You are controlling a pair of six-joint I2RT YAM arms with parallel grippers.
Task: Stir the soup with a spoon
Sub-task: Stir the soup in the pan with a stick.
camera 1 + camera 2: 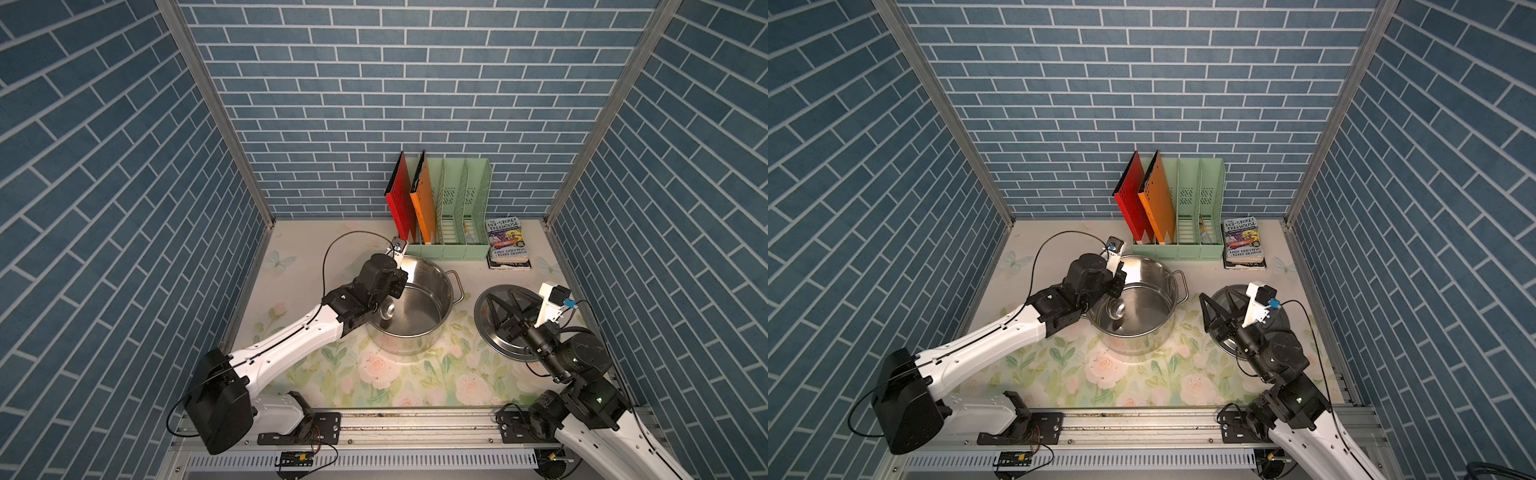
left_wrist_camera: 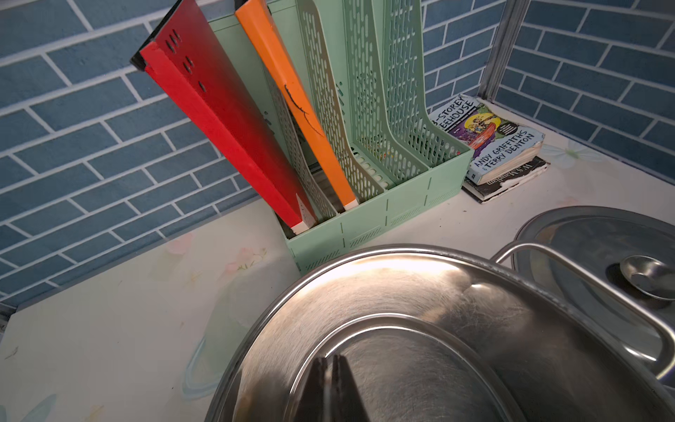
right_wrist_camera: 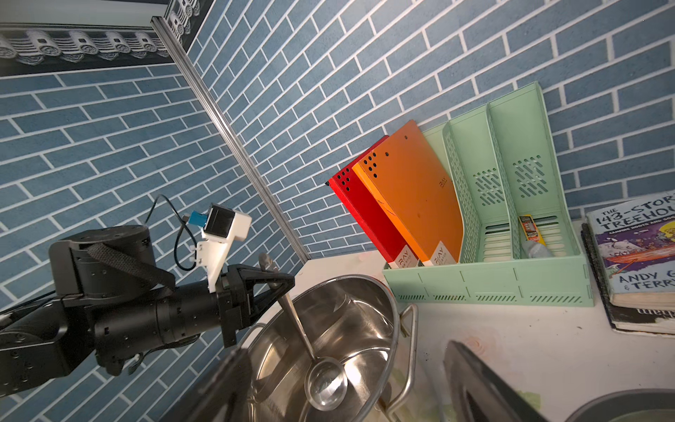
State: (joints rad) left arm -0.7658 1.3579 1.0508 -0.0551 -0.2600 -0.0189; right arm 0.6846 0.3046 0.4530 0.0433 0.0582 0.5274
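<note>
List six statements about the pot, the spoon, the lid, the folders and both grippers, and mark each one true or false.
1. The left gripper is shut on the handle of the spoon. True.
2. The spoon's bowl is inside the stockpot. True.
3. The lid covers the stockpot. False: it lies on the table beside the pot.
4. The right gripper clamps the lid's knob. False: its jaws stand open above the lid, holding nothing.
5. Soup fills the stockpot. False: its inside shows only bare shiny steel.
6. A red folder and an orange folder stand in the green file rack. True.
</note>
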